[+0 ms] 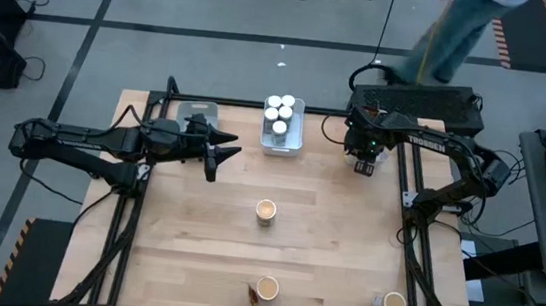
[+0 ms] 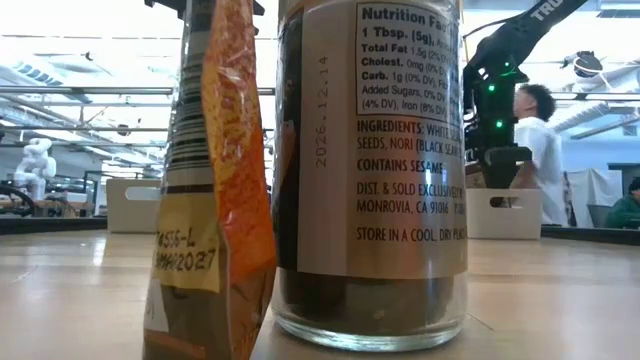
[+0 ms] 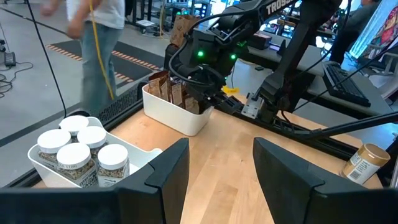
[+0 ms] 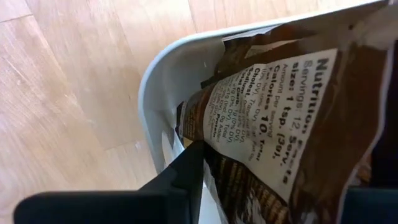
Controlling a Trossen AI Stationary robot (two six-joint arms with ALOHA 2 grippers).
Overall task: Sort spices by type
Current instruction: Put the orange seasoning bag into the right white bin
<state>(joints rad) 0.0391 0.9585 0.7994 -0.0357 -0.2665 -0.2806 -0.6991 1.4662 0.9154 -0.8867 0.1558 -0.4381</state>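
My right gripper [image 4: 280, 162] is lowered into a white tray [image 4: 161, 81] at the table's far right and is opening around a dark brown pouch [image 4: 292, 112]. More pouches [image 3: 177, 93] stand in that tray [image 3: 186, 121]. My left gripper [image 3: 217, 180] hovers open at the table's far left [image 1: 218, 153], beside a tray [image 1: 294, 140] of white-capped jars [image 3: 81, 152]. One tan-topped tub [image 1: 265, 210] stands mid-table. Another tub [image 1: 267, 289] stands at the near edge with a pouch [image 1: 251, 294] next to it. A third tub [image 1: 394, 303] stands upright. My right gripper has the brown pouch between its two fingers [image 4: 183, 171], which come from above and point down into the tray. The printed label face [image 4: 273, 106] fills the gap between them. The pouch's lower end is inside the tray, and where it rests is hidden.
A grey tray [image 1: 199, 114] sits under my left arm at the far left. In the low view, the near-edge tub [image 2: 370, 170] and pouch [image 2: 210, 200] block most of the view. A person [image 2: 540, 150] stands beyond the far edge. Bare wood lies between the tubs.
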